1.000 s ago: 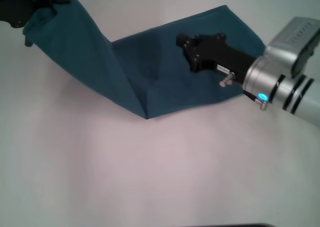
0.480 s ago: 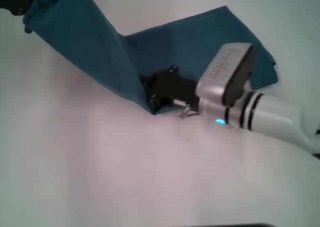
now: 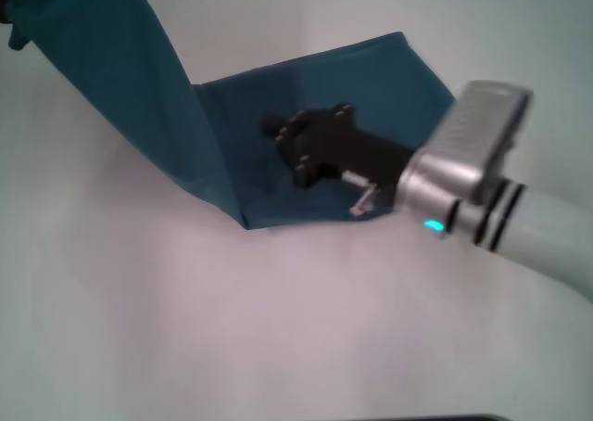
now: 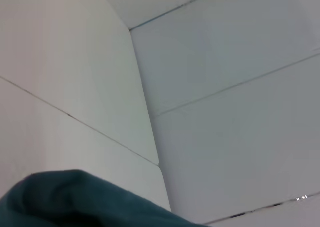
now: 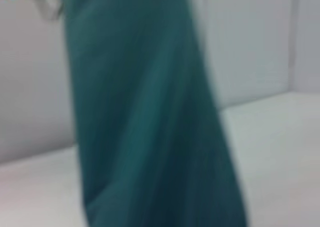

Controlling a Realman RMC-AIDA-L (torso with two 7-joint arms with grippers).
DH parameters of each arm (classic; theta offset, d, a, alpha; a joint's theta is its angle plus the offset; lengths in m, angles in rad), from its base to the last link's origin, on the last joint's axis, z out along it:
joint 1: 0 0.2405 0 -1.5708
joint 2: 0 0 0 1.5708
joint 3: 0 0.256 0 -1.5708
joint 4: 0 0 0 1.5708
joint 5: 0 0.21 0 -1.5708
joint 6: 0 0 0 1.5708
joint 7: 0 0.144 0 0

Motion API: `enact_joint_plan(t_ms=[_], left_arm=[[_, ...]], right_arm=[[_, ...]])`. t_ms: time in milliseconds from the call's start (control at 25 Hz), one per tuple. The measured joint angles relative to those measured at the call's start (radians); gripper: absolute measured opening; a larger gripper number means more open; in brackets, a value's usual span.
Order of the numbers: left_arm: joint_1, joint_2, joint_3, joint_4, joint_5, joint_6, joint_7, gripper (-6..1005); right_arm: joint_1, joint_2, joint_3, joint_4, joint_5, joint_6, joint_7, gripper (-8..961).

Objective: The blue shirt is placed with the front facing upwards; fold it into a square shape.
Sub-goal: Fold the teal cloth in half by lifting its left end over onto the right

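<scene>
STEP: fold-over | blue shirt [image 3: 306, 96]: partly flat on table [image 3: 278, 328], one end lifted upper-left | right gripper [image 3: 283, 138]: moved from crease onto flat panel, finger state indeterminate | left gripper: out of view | fold incomplete.

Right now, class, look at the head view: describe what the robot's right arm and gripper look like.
The right gripper is matte black and blocky, with small screws showing. Behind it sits a silver cylindrical wrist with a ribbed grey box on top, a glowing cyan light, black bands, then a pale forearm. The left gripper is out of view.
</scene>
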Motion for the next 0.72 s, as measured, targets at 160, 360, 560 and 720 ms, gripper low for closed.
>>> enact_joint_plan(t_ms=[160, 360, 560, 720], left_arm=[[0.001, 0.0, 0.006, 0.003, 0.002, -0.001, 0.001, 37], [-0.005, -0.023, 0.016, 0.003, -0.004, 0.01, 0.02, 36], [-0.038, -0.067, 0.036, -0.004, -0.002, -0.003, 0.038, 39], [-0.074, -0.095, 0.083, -0.009, 0.003, -0.037, 0.04, 44]], right_arm=[[-0.072, -0.009, 0.009, -0.095, -0.001, -0.188, 0.121, 11], [-0.213, -0.004, -0.031, -0.313, -0.008, -0.469, 0.332, 11], [-0.319, -0.002, -0.116, -0.457, -0.073, -0.611, 0.451, 11], [-0.354, 0.0, -0.161, -0.489, -0.129, -0.606, 0.503, 11]])
